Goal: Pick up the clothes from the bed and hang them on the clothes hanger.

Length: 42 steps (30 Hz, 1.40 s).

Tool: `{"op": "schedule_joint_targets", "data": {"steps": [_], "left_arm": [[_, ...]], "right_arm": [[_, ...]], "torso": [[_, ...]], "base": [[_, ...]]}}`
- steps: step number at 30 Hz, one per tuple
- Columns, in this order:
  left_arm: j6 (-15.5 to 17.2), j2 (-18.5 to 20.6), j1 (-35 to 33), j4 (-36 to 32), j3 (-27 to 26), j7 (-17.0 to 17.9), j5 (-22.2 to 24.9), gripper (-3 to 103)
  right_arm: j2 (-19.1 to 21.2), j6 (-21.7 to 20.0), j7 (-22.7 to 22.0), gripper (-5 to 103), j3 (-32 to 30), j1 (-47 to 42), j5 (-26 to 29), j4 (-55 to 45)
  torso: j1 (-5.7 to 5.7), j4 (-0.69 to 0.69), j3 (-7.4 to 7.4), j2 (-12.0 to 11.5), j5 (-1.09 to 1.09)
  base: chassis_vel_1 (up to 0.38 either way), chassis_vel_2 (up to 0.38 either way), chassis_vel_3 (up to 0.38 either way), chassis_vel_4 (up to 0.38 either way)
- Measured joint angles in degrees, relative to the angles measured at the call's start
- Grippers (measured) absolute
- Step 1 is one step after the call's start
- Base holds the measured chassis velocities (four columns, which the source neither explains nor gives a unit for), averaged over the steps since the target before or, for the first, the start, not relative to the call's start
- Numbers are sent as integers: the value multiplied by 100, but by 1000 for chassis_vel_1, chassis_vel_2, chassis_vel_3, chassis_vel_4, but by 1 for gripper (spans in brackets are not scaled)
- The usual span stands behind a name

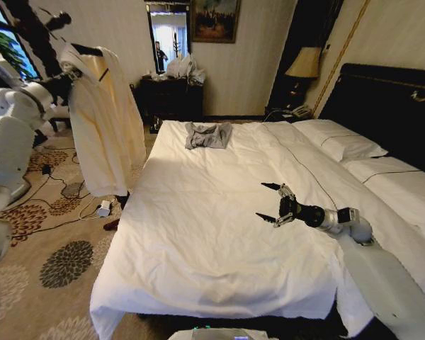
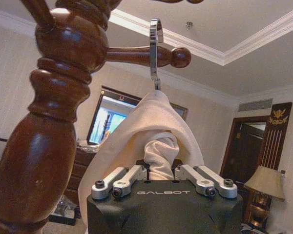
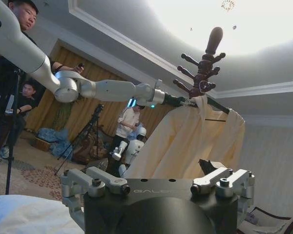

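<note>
The cream shirt (image 1: 106, 120) hangs on its hanger (image 2: 155, 48), hooked over a coat stand (image 2: 53, 122) arm beside the bed (image 1: 212, 227). The left gripper (image 2: 161, 168) pinches the collar — release likely comes next. The right gripper (image 1: 276, 205) hovers over the bed, jaws spread, empty.

Light falls unevenly across the bed (image 1: 198, 212): the sheet is bright at its middle and greys toward the foot, where a dark shadow runs under the edge. The black headboard (image 1: 389, 106) behind it is nearly featureless, and the lamp (image 1: 304, 64) beside it glows warm. In the head view, the walls bow outward near the frame edges. In the right wrist view a ceiling light (image 3: 228, 5) blows the ceiling out to white glare. In the left wrist view the coat stand (image 2: 44, 122), just beside the silver hook (image 2: 156, 44), is soft-focused with glossy highlights.
</note>
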State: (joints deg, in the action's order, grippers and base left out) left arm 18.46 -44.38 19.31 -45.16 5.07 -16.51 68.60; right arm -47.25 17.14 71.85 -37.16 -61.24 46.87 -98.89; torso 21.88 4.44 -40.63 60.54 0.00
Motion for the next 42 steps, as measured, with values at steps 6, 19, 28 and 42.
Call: {"op": "schedule_joint_targets", "data": {"steps": [6, 19, 28, 42], "left_arm": [[-14, -275, 243, 285, 130, -79, -134, 18], [-72, -256, 54, 381, 40, -140, -313, 18], [-65, 70, -186, -379, 23, 308, -131, 17], [229, 900, -1258, -2320, -562, 1087, 191, 71]], "right_arm": [[-42, 30, 25, 100, -22, -32, 4, 28], [-5, 131, 138, 100, -179, -171, 57, 108], [-10, 129, 138, 100, -137, -155, 56, 77], [-53, 129, 141, 100, -168, -231, 51, 34]], "torso": [[0, 3, 0, 0, 2], [-1, 2, 1, 0, 1], [0, 1, 0, 0, -1], [-1, 0, 1, 1, 0]], "base": [[0, 0, 0, 0], [0, 0, 0, 0], [0, 0, 0, 0], [0, 0, 0, 0]]}}
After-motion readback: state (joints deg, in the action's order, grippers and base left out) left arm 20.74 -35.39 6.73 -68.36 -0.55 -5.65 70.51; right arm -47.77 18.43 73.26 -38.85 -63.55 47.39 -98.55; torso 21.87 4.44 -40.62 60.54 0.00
